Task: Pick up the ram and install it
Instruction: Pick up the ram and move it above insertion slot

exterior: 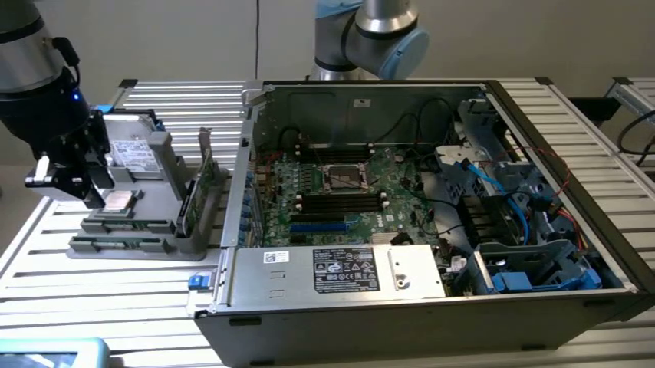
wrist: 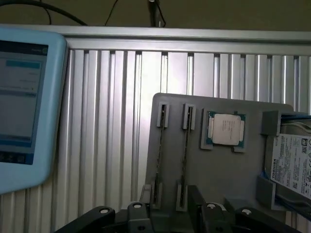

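Gripper [wrist: 172, 221] hangs over the grey holder [wrist: 243, 194], fingers part open and pinching nothing. It looks clear of the holder, but the exterior view doesn't settle contact. Two ram sticks [wrist: 186, 150] stand on edge in the holder's two long slots, side by side, both still seated; the gripper is closest to these. In the exterior view they are the thin green strips [exterior: 123, 227] along the holder's near edge. The processor chip [wrist: 226, 130] lies flat in its pocket just beside the slots. The hard drive [wrist: 291, 167] with a white label sits past the chip at the holder's other end. A green expansion card [exterior: 208, 180] stands upright on the holder's side toward the computer case [exterior: 409, 303]. The holder rests on the slatted metal table [exterior: 61, 284]. A light-blue tablet [wrist: 24, 97] lies on the table, well apart from the holder on the ram side. The case lies open just beside the holder, motherboard [exterior: 338, 199] facing up inside, black memory slots near its middle.
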### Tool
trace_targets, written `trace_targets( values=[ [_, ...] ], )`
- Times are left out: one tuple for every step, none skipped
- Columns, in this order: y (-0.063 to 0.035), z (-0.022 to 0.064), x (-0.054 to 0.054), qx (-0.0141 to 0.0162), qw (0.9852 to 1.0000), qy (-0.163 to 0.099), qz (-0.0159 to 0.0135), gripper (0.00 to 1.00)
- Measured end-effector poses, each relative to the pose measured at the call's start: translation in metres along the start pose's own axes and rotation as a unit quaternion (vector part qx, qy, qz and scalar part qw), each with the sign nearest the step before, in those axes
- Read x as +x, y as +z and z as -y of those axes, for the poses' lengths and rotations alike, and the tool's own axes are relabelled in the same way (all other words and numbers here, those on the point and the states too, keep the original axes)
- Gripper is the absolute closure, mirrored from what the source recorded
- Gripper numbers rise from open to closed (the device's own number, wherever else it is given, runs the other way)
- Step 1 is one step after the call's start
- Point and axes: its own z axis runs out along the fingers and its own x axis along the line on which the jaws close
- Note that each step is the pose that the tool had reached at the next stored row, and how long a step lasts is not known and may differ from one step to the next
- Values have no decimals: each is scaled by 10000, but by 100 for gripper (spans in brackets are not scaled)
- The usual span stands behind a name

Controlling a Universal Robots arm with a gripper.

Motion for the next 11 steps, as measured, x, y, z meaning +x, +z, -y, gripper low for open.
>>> trace_targets(
  values=[
    [18,1,6,1,10000,0,0,58],
    [35,1,9,3,10000,0,-1,58],
    [53,1,10,5,10000,1,-1,58],
    [71,1,12,7,10000,1,-1,58],
    [91,3,14,9,10000,0,0,58],
    [109,3,15,9,10000,1,0,58],
    [126,4,17,9,10000,0,-1,58],
    [144,5,18,10,10000,1,-1,58],
    [162,5,19,10,10000,1,-1,58],
    [181,5,21,10,10000,1,-1,58],
    [199,6,23,10,10000,1,-1,58]
  ],
)
